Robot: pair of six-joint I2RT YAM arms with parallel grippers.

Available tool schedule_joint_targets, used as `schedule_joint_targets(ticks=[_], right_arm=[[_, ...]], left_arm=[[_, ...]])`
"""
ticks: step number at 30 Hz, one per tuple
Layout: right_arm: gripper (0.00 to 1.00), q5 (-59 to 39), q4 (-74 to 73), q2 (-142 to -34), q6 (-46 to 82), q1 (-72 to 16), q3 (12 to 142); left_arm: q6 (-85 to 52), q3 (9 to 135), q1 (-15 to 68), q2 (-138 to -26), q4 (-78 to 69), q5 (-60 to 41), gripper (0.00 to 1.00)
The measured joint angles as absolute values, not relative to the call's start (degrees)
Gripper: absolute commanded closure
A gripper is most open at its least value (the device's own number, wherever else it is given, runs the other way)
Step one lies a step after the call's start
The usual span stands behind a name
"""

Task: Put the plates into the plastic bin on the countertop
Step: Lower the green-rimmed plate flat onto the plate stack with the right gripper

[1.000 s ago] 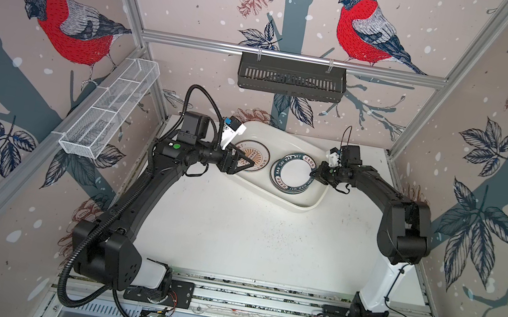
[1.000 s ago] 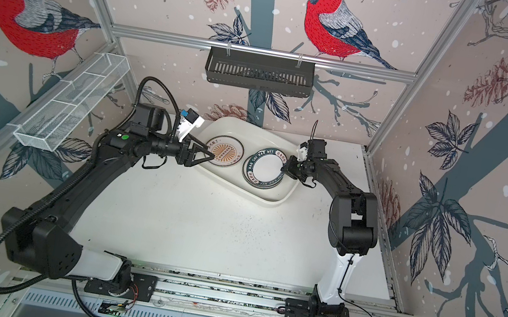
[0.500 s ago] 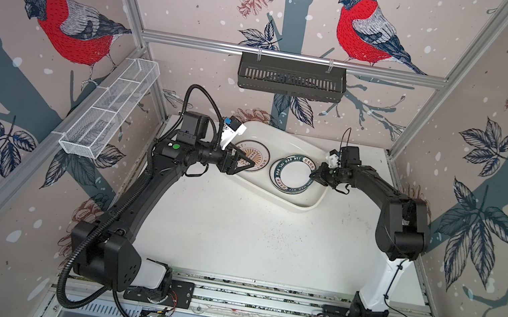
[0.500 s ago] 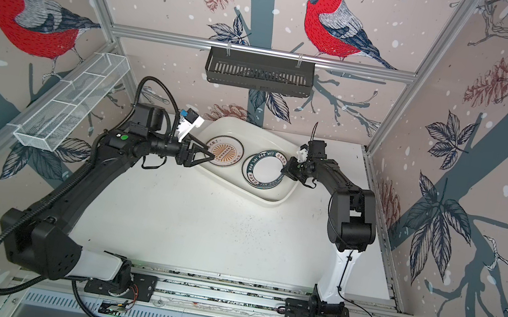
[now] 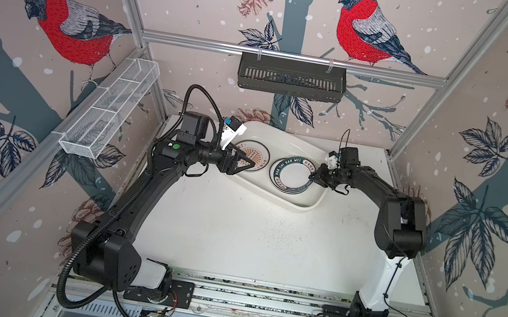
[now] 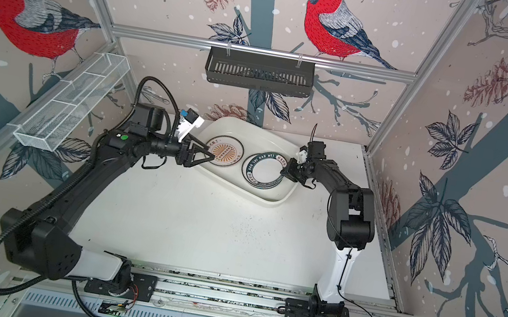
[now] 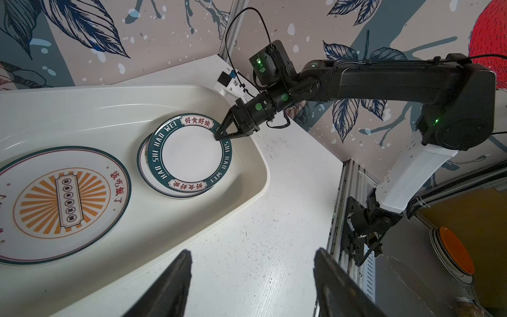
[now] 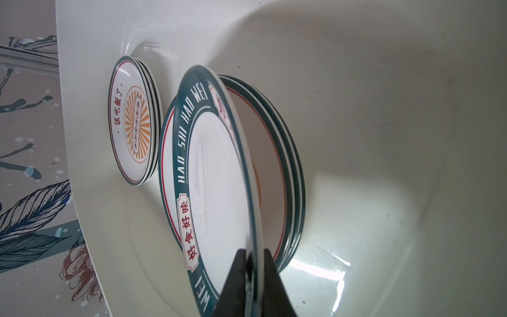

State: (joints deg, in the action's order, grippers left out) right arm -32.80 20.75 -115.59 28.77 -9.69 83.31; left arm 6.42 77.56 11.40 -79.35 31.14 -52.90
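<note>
A: First entry?
B: One green-rimmed plate (image 7: 189,155). Round, shallow, plain white centre. The broad dark-green rim is lettered "HAO SHI HAO WEI" in white, with two pale panels of red characters. Location: inside the plastic bin (image 7: 96,109), with the right gripper (image 7: 219,136) pinching its rim between both fingers (image 8: 233,288). It is tilted, the gripped edge raised.

A: Under those fingertips?
B: A plate stack (image 8: 290,175) with thin dark-green rims and a red inner line, lying flat on the bin floor. The held plate sits over it, offset.

A: Beyond the plate from that gripper?
B: The sunburst plates (image 8: 134,120), a small stack in the same bin. Orange rays, central label, red characters, thin dark rim.

A: Other tool?
B: The left gripper (image 5: 249,165), fingers spread and holding nothing, held high in the air, well clear of the bin and the sunburst plates. The bin is glossy white with rounded corners and stands on the speckled countertop (image 5: 249,236).
</note>
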Motion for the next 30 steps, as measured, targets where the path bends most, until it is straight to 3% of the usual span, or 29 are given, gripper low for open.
schedule_joint_targets(ticks=[30], right_arm=[[0.83, -33.3, 20.5, -116.7, 28.7, -9.4, 83.3]], left_arm=[[6.4, 77.0, 11.4, -79.3, 31.1, -53.8, 0.3]])
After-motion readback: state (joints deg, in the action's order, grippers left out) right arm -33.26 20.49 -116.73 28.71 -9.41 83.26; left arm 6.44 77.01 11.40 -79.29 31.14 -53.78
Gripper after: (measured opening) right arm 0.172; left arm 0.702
